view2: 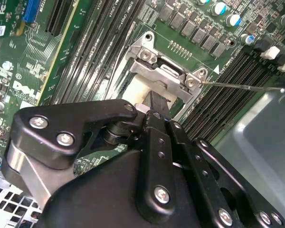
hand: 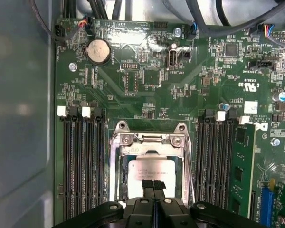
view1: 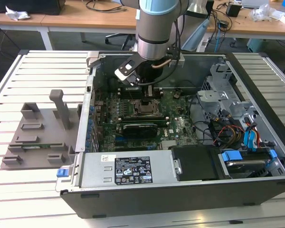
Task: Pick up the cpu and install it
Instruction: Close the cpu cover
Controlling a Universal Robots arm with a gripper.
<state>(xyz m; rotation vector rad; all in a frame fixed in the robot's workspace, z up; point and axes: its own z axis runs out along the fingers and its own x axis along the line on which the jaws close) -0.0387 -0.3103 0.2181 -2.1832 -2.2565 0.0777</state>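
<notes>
Cpu (hand: pixel 151 172) down in the socket frame (hand: pixel 149 139), gripper (hand: pixel 153 184) right over it.
The cpu lies flat inside the socket frame and square to its sides. The gripper stands over the middle of the cpu with both fingers clenched together and nothing between them. Whether the tips touch the metal top cannot be told. This looks like the seating stage, and close to done. Doing it well means light pressure straight down and no sideways drag, because a cpu skewed inside the socket frame could bend the contacts beneath. The memory slots (hand: pixel 83 161) on either side of the socket frame leave little room to wander.
</notes>
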